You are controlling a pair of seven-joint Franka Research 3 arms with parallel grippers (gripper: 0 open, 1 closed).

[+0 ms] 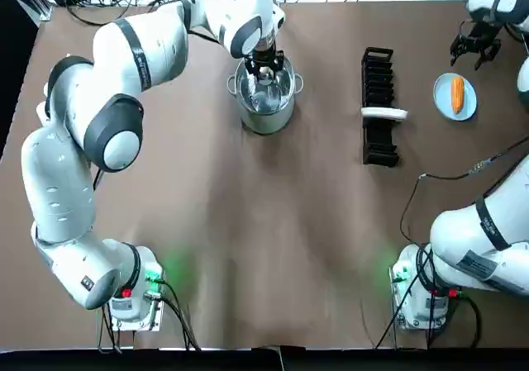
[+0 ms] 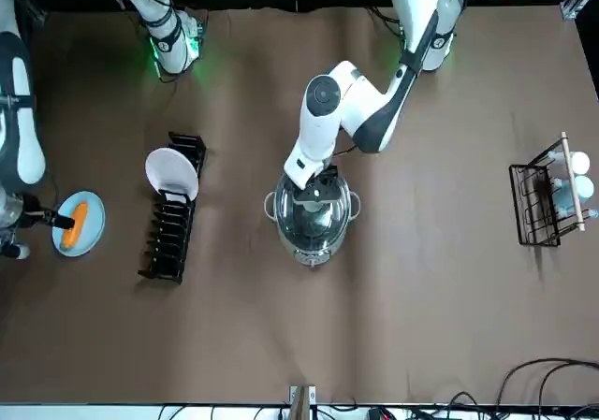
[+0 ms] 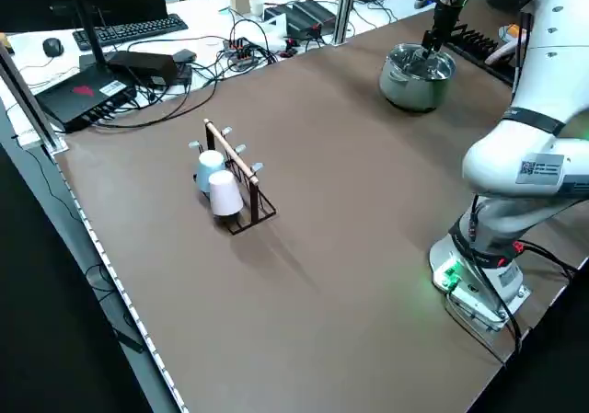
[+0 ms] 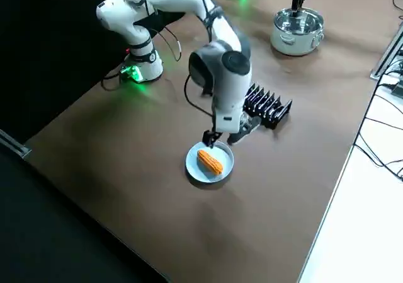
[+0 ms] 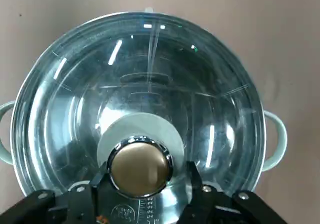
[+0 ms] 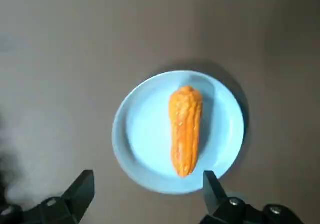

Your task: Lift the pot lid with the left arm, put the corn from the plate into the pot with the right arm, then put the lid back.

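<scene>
A steel pot (image 1: 266, 116) stands at the far middle of the table with its glass lid (image 5: 150, 84) on it. My left gripper (image 1: 264, 67) is down over the lid, open, with a finger on each side of the round metal knob (image 5: 140, 166); a small gap shows at one finger. The orange corn (image 1: 457, 94) lies on a light blue plate (image 1: 440, 100) at the far right. My right gripper (image 1: 475, 45) hovers open just beyond the plate's far edge, above the table; in its wrist view the corn (image 6: 185, 129) lies ahead of the spread fingers.
A black dish rack (image 1: 378, 131) holding one white plate (image 1: 385, 114) stands between pot and blue plate. A wire rack with cups (image 2: 547, 195) sits at my far left. Cables (image 1: 430, 181) trail from the right arm's base.
</scene>
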